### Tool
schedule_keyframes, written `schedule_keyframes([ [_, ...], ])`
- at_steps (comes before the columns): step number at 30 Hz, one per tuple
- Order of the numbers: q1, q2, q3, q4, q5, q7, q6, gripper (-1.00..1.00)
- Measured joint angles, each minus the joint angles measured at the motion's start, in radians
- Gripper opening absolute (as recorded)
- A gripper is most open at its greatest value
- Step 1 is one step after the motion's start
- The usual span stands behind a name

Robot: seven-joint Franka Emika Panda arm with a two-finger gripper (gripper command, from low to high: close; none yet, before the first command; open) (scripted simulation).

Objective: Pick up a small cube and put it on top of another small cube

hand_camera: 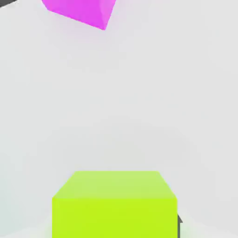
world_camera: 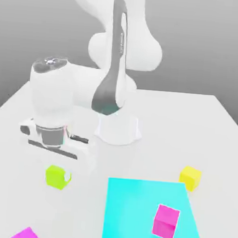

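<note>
To the exterior view's left of the cyan square, the jaws of the gripper are closed on the lime cube, while a magenta cube rests on that square and the yellow cube sits near its far right corner.

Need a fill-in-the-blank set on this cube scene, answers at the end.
The gripper is closed on the ____ cube.
The pink cube sits on the ____ square.
The cube nearest the cyan square's far right corner is ____.
The arm is mainly ____ in color.

Missing words: lime green; cyan; yellow; white
</note>
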Motion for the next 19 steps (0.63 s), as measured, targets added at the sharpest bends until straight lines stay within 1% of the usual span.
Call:
schedule_keyframes([
  [11,0.033,0.175,-0.002,0.397,-0.042,0.057,-0.218,-1.0],
  [13,0.038,0.231,-0.002,0.428,-0.044,0.06,-0.192,-1.0],
  [15,0.038,0.299,-0.001,0.439,-0.042,0.059,-0.134,-1.0],
  [16,0.038,0.321,-0.001,0.441,-0.041,0.059,-0.114,1.0],
  [19,0.038,0.321,-0.001,0.441,-0.041,0.059,-0.114,1.0],
])
